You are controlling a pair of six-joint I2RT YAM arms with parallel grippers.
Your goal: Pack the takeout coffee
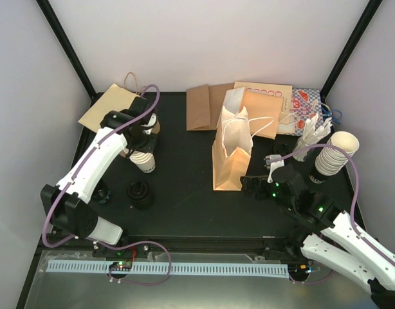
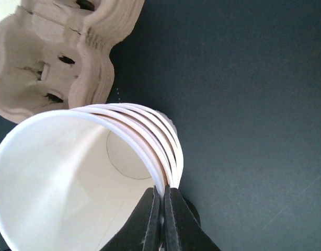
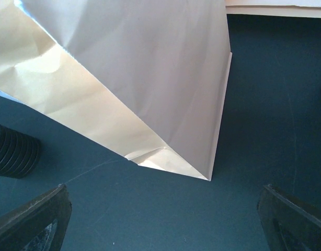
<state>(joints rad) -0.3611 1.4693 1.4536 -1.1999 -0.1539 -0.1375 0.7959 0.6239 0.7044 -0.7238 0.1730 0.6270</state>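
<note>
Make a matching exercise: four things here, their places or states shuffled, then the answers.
1 left gripper
2 right gripper
3 tall tan paper bag
4 stack of black plastic lids

A open
B standing upright in the middle
C shut on the rim of the nested cream paper cups
D sitting left of the bag

Pairs: 1C, 2A, 3B, 4D

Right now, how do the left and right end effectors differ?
The left end effector is shut, pinching the rim of the stack of lidless cups; the right end effector stands wide open and holds nothing. The left one is beside the pulp carrier trays; the right one faces the base of the standing paper bag. Shared: both are dark and two-fingered.
</note>
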